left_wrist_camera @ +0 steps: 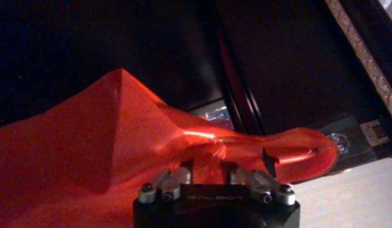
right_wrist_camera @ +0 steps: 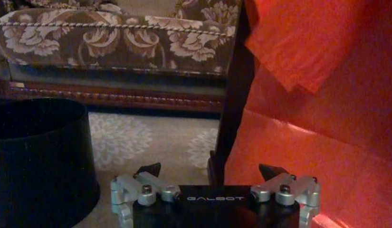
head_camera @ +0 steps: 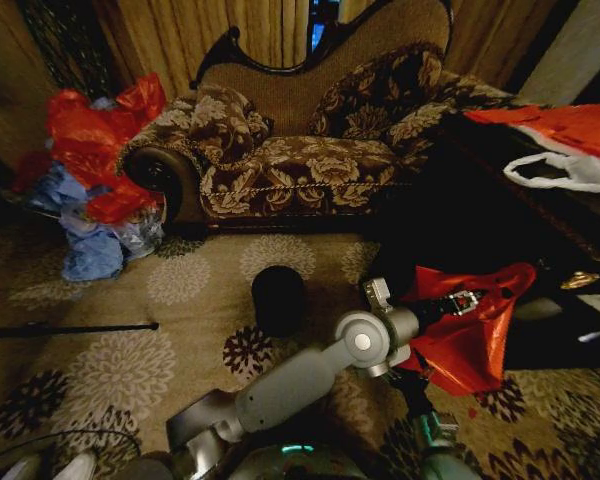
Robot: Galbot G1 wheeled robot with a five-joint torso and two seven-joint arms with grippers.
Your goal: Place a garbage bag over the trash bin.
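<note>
The trash bin (head_camera: 278, 298), small, black and round, stands on the patterned carpet in front of the sofa. To its right, my left gripper (head_camera: 464, 299) is closing on the red garbage bag (head_camera: 472, 345) beside a dark table. In the left wrist view that gripper (left_wrist_camera: 205, 165) is closing around a crinkled fold of the bag (left_wrist_camera: 69, 152). My right gripper (right_wrist_camera: 210, 169) is open and low, between the bin (right_wrist_camera: 40, 152) and the hanging bag (right_wrist_camera: 322, 99), touching neither.
A floral sofa (head_camera: 310, 150) spans the back. A heap of red and blue bags (head_camera: 90, 180) lies at its left end. The dark table (head_camera: 525, 235) on the right carries a red-orange bag (head_camera: 570, 125) and a white bag (head_camera: 570, 172). A thin black rod (head_camera: 70, 329) lies on the carpet.
</note>
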